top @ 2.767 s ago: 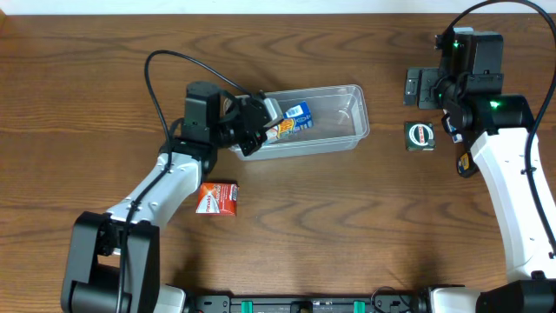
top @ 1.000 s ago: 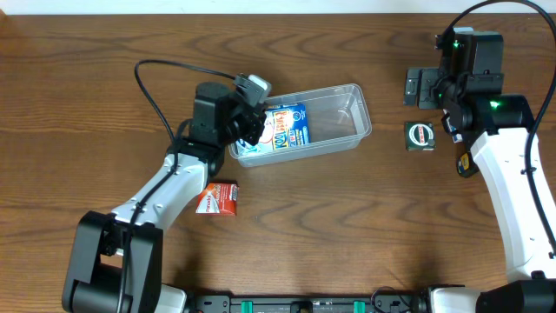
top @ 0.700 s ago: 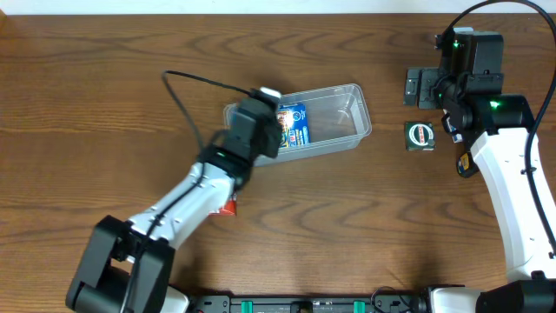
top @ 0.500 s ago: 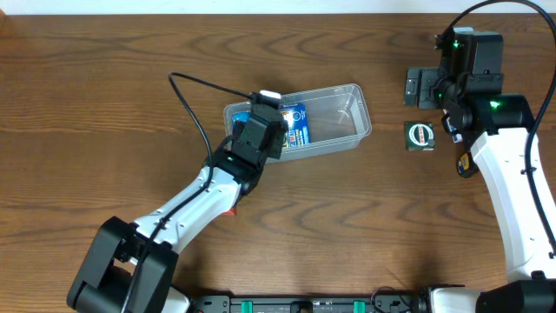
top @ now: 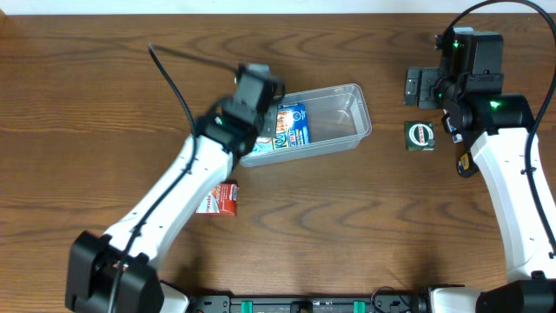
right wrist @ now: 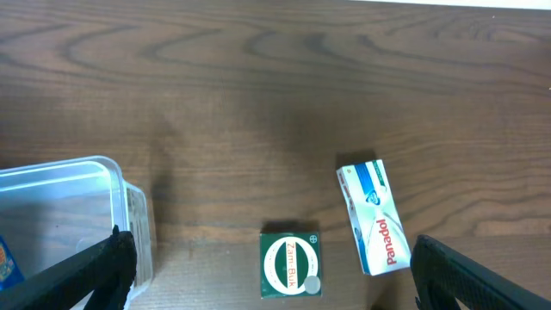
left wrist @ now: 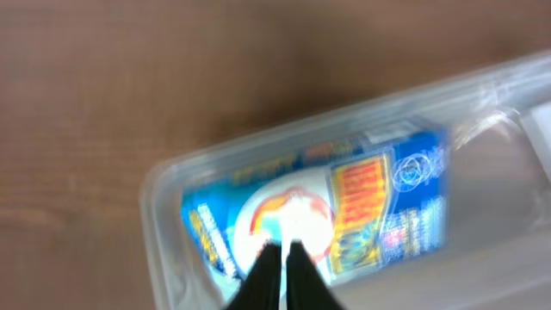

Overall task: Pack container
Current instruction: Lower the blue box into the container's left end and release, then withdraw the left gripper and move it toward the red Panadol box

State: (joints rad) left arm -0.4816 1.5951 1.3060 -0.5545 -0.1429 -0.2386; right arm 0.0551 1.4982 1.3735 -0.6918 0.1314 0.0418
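Now: left pincer (left wrist: 280,257) hovering with tips pressed together, holding nothing, over blue box (left wrist: 362,202) lying flat in left end of clear container (top: 352,122), which is sitting mid-table. Right pincer (top: 424,88) hanging spread wide, empty, near green box (right wrist: 291,264) and white Panadol box (right wrist: 373,217). Orange box (top: 217,198) lying beside left arm.

The container (top: 354,111) sits near the middle of the surface (top: 347,226), with a flat carton (top: 291,126) lying in its left half. The left pincer (left wrist: 281,251) hangs over that carton. A small box (top: 219,198) lies in front of the container's left end. Right of the container lies a square box (top: 419,136), with a long box (right wrist: 374,217) just beyond it.
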